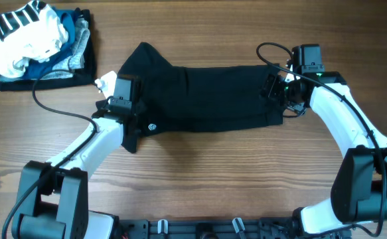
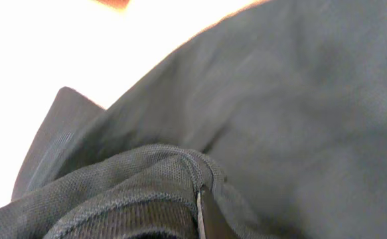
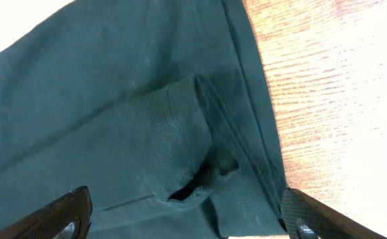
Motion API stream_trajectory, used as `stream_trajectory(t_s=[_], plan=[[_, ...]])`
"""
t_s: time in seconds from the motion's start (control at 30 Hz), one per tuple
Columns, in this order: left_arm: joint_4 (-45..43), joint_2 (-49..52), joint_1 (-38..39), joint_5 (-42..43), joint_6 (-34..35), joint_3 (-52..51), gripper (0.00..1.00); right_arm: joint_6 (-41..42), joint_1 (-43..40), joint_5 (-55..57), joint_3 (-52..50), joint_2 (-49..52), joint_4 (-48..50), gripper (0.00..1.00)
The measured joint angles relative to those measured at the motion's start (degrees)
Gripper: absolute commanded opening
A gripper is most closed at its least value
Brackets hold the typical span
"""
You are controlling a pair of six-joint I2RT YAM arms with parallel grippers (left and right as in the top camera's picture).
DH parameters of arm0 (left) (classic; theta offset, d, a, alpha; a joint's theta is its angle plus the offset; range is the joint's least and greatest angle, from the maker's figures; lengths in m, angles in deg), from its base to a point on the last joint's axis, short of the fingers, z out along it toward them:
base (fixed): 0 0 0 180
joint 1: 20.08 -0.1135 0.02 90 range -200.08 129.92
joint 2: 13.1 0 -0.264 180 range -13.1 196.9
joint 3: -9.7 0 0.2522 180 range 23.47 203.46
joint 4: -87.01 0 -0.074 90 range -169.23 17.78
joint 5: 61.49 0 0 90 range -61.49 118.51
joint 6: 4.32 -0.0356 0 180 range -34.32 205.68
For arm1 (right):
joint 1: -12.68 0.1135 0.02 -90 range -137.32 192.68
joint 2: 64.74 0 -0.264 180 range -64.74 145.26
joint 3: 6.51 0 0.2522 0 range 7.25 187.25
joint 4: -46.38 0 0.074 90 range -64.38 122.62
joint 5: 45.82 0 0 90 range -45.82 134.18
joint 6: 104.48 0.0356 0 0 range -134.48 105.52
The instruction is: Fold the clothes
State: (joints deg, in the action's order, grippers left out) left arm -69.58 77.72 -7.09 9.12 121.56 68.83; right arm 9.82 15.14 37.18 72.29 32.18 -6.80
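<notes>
Black garment (image 1: 206, 96) lies spread across centre of overhead frame. Left gripper (image 1: 132, 119) at its left end, clamped on bunched fabric fold. Right gripper (image 3: 186, 216) over its right end, fingers wide apart above sleeve cuff (image 3: 180, 153). Clothes pile (image 1: 37, 43) upper left.

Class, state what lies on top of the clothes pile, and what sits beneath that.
A white, black-striped garment lies on top; a blue piece and a grey piece peek out beneath, mostly covered.
</notes>
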Motion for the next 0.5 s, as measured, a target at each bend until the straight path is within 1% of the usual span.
stream_trajectory(t_s=[0.03,0.1,0.13,0.17,0.2,0.23,0.4,0.5], plan=[[-2.8,0.0,0.0,-0.09,-0.94,0.02,0.04,-0.11,0.0,0.0,0.0,0.02,-0.24,0.94],[-7.91,0.02,0.0,-0.26,-2.8,0.09,0.15,-0.42,0.0,0.0,0.0,0.02,-1.11,0.98],[-8.94,0.04,0.0,-0.28,-3.28,0.09,0.32,-0.59,0.0,0.0,0.0,0.02,-1.46,1.0],[-9.68,0.04,0.0,-0.42,-3.69,0.09,0.63,-0.72,0.0,0.0,0.0,0.04,-2.05,1.0],[-9.77,0.04,0.0,-0.46,-4.26,0.09,0.89,-0.9,0.0,0.0,0.0,0.07,-2.36,1.0],[-9.73,0.04,0.0,-0.5,-4.59,0.09,1.0,-1.05,0.0,0.0,0.0,0.13,-2.54,1.0],[-5.27,0.11,0.0,-0.68,-4.81,0.15,1.0,-2.14,0.0,-0.02,0.0,0.26,-3.41,1.0],[-4.9,0.15,0.0,-0.61,-4.81,0.15,1.0,-2.14,0.0,0.0,0.0,0.28,-3.39,1.0]])
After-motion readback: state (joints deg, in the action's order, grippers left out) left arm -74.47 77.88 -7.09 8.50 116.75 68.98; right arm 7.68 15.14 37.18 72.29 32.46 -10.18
